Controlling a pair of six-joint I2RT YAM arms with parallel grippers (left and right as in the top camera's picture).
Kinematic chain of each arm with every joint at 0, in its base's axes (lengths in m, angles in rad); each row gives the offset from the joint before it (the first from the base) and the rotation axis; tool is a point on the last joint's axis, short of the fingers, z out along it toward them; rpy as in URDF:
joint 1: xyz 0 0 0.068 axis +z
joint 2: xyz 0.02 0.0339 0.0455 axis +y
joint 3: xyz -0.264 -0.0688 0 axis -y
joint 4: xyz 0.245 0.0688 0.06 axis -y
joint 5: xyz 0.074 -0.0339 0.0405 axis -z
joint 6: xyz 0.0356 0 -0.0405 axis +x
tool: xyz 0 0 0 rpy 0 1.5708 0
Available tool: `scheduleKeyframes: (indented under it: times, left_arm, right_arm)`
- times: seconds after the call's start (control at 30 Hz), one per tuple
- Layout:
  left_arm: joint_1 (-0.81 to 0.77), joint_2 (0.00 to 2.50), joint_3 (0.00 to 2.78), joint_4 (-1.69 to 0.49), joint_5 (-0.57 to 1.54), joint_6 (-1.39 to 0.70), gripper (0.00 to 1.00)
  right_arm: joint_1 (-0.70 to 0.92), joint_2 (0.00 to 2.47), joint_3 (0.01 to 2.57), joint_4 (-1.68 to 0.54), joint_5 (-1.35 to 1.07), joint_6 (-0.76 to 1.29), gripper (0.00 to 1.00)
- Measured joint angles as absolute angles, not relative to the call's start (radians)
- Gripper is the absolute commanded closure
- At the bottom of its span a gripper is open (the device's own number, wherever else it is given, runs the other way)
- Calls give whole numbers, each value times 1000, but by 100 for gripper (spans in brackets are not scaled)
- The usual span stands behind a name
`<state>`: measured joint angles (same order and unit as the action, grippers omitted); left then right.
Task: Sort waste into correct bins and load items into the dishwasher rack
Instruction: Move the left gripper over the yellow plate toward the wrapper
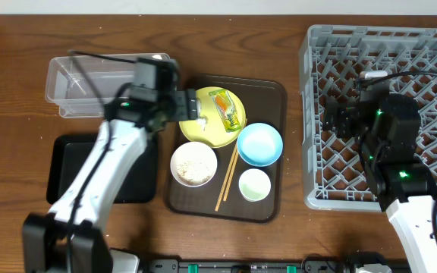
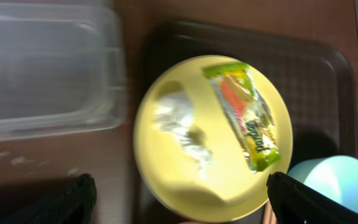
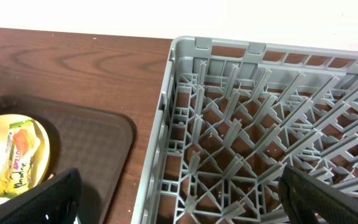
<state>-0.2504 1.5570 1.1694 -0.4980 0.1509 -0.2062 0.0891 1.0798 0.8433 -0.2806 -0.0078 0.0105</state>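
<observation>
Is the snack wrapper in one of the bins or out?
Out. The snack wrapper lies on the yellow plate, beside the crumpled paper, not in the clear container or black tray.

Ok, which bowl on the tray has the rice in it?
The white bowl, left of the chopsticks; the light blue bowl right of them looks empty.

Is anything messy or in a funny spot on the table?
Yes. A snack wrapper and some crumpled white paper lie on the yellow plate, so rubbish is sitting on a dish. The chopsticks lie loose and slanted on the brown tray, beside the white bowl. Nothing looks spilled or broken.
</observation>
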Motion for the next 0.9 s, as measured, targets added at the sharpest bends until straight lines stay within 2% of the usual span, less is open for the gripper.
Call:
scheduleKeyframes:
  times: [0.13,0.3,0.47,0.63,0.9]
  left_arm:
    - [-297,1638,1169,-420,150,-206,11]
    - [-312,1746,1169,-338,150,-210,20]
    - [-312,1840,1169,-316,150,-210,22]
    - [-312,1904,1169,-316,150,-210,30]
    - [-312,1919,1169,-334,150,-208,69]
  right_arm:
    - [89,1080,843,-281,-8,10,1]
    - [89,1080,843,-281,-8,10,1]
    - [89,1080,843,-283,-8,10,2]
    - [89,1080,843,-284,-8,10,4]
    - [89,1080,843,-284,-8,10,6]
